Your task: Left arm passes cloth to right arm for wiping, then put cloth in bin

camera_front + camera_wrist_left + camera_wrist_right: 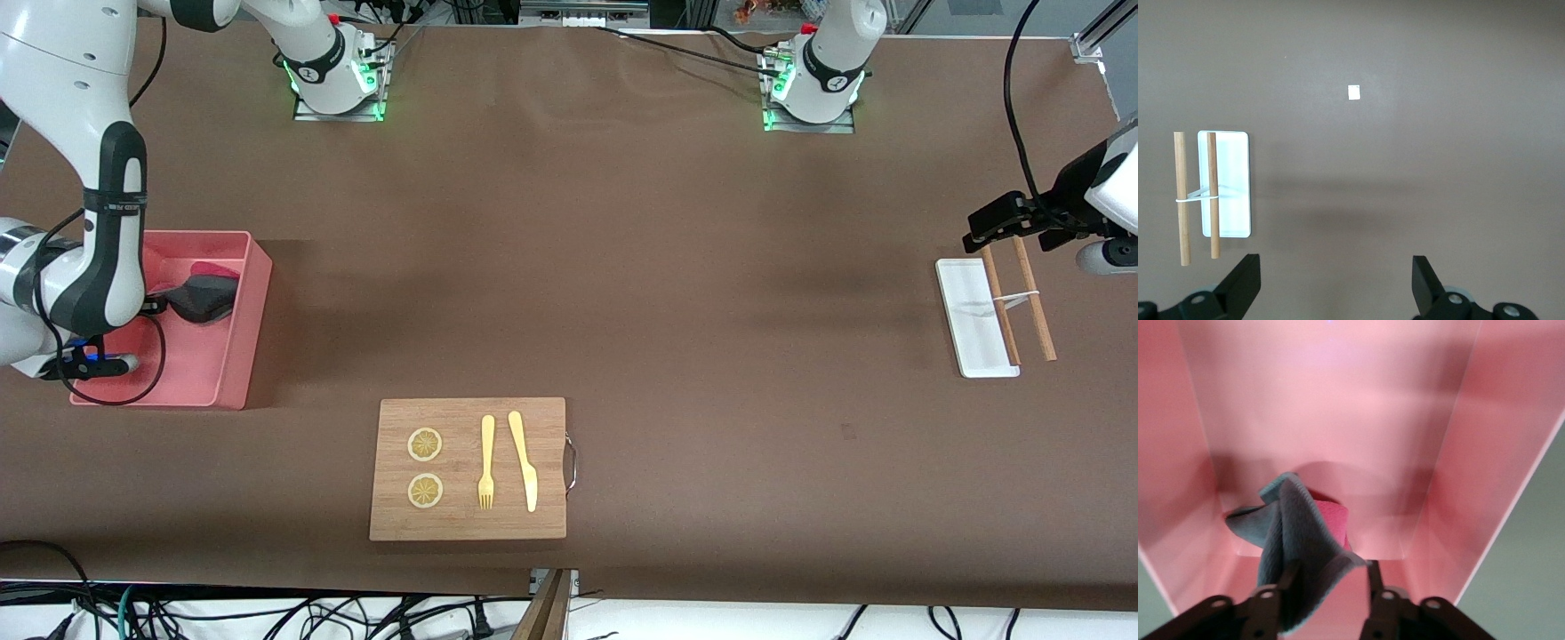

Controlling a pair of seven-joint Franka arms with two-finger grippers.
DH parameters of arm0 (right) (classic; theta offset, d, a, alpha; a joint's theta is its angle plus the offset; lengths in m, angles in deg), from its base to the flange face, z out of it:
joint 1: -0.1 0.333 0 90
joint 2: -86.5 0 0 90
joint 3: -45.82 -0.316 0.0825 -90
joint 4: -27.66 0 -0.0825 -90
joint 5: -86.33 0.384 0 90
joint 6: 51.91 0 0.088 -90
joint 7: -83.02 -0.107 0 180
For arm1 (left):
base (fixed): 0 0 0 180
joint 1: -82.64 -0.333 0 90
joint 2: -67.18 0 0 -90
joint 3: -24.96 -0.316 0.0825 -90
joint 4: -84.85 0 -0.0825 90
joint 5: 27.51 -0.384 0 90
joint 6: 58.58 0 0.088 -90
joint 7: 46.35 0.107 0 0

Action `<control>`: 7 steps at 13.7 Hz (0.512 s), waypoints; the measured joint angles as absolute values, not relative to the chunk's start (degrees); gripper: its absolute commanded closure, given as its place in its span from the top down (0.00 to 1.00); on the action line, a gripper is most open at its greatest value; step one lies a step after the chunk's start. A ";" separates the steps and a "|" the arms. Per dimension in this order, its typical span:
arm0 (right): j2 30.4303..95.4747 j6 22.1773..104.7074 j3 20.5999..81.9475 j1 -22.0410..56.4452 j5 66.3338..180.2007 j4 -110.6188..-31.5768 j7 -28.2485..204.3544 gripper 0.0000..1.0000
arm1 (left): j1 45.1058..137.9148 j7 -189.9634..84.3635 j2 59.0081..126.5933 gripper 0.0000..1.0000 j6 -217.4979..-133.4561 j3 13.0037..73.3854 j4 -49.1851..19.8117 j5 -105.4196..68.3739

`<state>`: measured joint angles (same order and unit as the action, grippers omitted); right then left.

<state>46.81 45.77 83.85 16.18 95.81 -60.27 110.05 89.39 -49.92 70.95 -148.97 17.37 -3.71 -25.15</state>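
Note:
The cloth [206, 295] lies crumpled in the pink bin [253, 320], grey face mostly up with some crimson-pink showing. My right gripper [158, 307] is above the bin, largely hidden by its own arm in the front view. In the right wrist view the right gripper [1333, 568] is open; the cloth [1295, 527] hangs against one finger and sags onto the bin floor [1338, 407]. My left gripper [978, 233] waits open and empty over the table at the left arm's end, its fingers wide apart in the left wrist view [1335, 260].
A wooden board [467, 524] with two lemon slices, a fork and a knife lies near the front camera. A small white tray [973, 338] [1231, 193] with two banded wooden sticks [1036, 311] [1182, 200] lies below the left gripper. A small white tag [1353, 92] lies on the table.

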 measured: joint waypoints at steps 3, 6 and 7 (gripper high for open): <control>48.48 41.99 83.93 16.22 97.06 -56.69 110.06 1.00 | 89.39 -49.92 70.96 1.00 -148.97 17.37 -3.71 -25.15; 50.70 37.68 83.99 16.26 97.14 -53.89 110.08 1.00 | 89.39 -49.92 70.97 1.00 -148.97 17.37 -3.71 -25.15; 51.29 35.99 83.98 16.35 97.18 -52.78 110.08 1.00 | 89.39 -49.92 70.97 1.00 -148.97 17.37 -3.71 -25.15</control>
